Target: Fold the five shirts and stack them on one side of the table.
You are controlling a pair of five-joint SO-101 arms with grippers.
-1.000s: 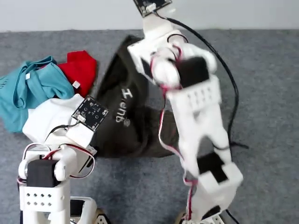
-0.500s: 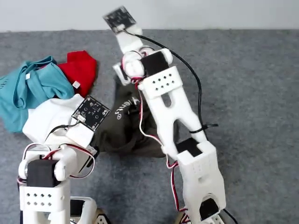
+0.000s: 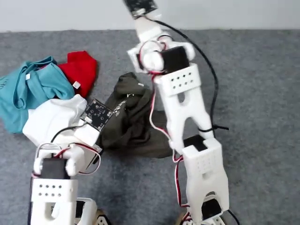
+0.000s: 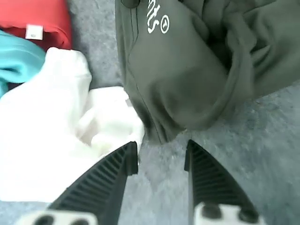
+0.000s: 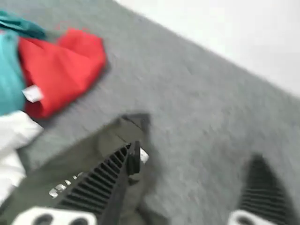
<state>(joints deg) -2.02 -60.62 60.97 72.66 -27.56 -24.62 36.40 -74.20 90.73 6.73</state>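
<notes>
Dark shirt (image 3: 131,119) lies in a crumpled lump mid bench (image 3: 262,93). It's not flat & not folded. L tool (image 4: 159,157) sits low at the lump's 8 o'clock edge. Its jaws are part open w/ nothing between them, and the shirt's edge is just ahead of the tips. R tool (image 5: 192,180) is up over the lump's 12 o'clock end, jaws wide apart & empty. One jaw is over dark cloth, the other over bare bench.

The other shirts are at 9 to 11 o'clock from the lump. White shirt (image 3: 54,119) is right beside the lump. Teal shirt (image 3: 26,89) is bunched up past it. Red shirt (image 3: 80,68) is at 11 o'clock, touching the teal one. I count 4 shirts.

How far along: I think very near the start. White & teal are rumpled. Red looks small & tidy w/ a tag showing, maybe folded, can't tell. The 3 make a loose heap, not a neat stack. Left to do, I'd guess: spread the dark shirt flat, fold it, do the same for the rest, then pile all on one side.
</notes>
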